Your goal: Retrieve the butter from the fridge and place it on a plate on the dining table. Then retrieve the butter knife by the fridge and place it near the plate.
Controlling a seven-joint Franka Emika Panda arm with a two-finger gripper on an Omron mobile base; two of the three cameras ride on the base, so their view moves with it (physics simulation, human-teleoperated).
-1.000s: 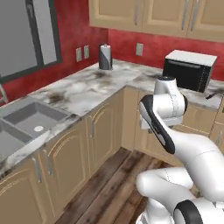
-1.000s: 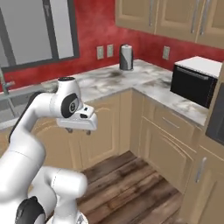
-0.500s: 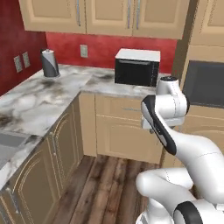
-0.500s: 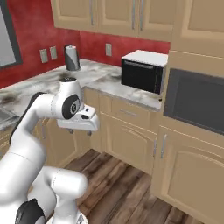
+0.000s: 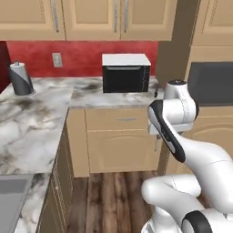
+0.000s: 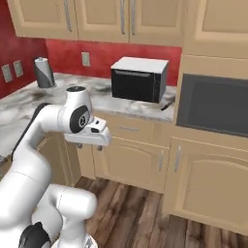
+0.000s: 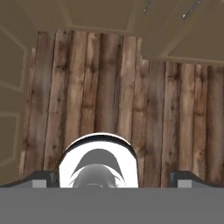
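Marble-topped counters and tan cabinets surround the robot, so the step in hand looks like driving on to find the fridge; it goes best with the arm tucked and the claw (image 6: 99, 146) spread wide, empty, aimed at the wooden plank floor (image 7: 109, 87). Neither butter nor fridge can be placed; a thin dark object (image 6: 167, 104), perhaps the butter knife, lies at the tabletop's right edge beside the black microwave (image 6: 138, 80), well apart from the claw.

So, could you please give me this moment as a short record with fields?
setting: kitchen corner, marble counter under tan cabinets
microwave: black microwave on the counter
canister: grey canister on the counter by the red wall
gripper: gripper open, holding nothing, aimed down at the wood floor
task items: perhaps the butter knife, on the counter right of the microwave
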